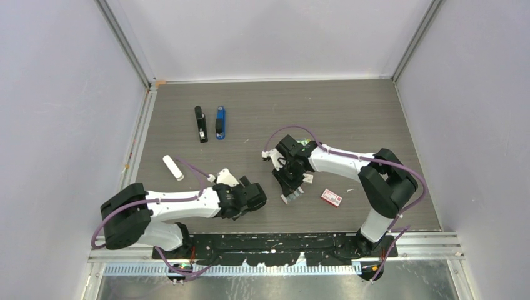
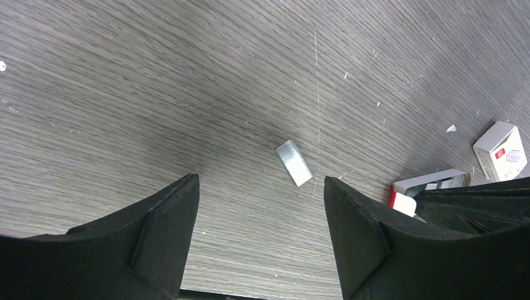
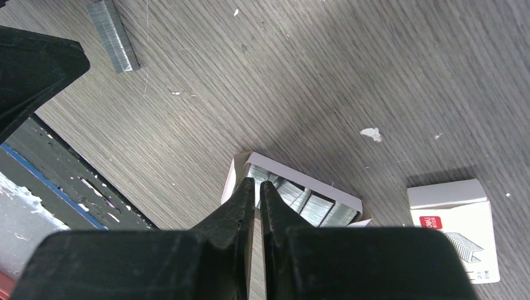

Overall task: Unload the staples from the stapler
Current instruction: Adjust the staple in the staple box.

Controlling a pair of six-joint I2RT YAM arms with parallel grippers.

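Grey wood-grain tabletop (image 1: 350, 112), scuffed, flecked with small white scraps.

Staples: one staple strip (image 2: 293, 162), short, silvery and ribbed, lies flat and loose on bare tabletop, touching nothing. In your left wrist view it sits just ahead of the left jaws, roughly in line with the gap between them. In your right wrist view you see it at the top left, near the dark bulk of the left jaws and well apart from the right jaws.

Left jaws: yours stand wide, with nothing between them and only tabletop showing in the gap.

Right jaws: pressed almost together, with a thin sliver between the tips and nothing visible in it. The tips sit over one corner of a small open cardboard tray (image 3: 300, 177) packed with more silvery strips. You cannot tell whether they touch the tray or its contents.

A closed red-and-white box (image 3: 453, 222) lies on the tabletop just beside the tray, apart from it.

Staplers: the black stapler (image 1: 200, 124) and the blue stapler (image 1: 220, 122) lie side by side toward the far left of the tabletop, near each other and well apart from both arms. They are too small for you to tell whether either is open or loaded.

A white cylinder (image 1: 173, 167) lies alone, just beyond the left arm.
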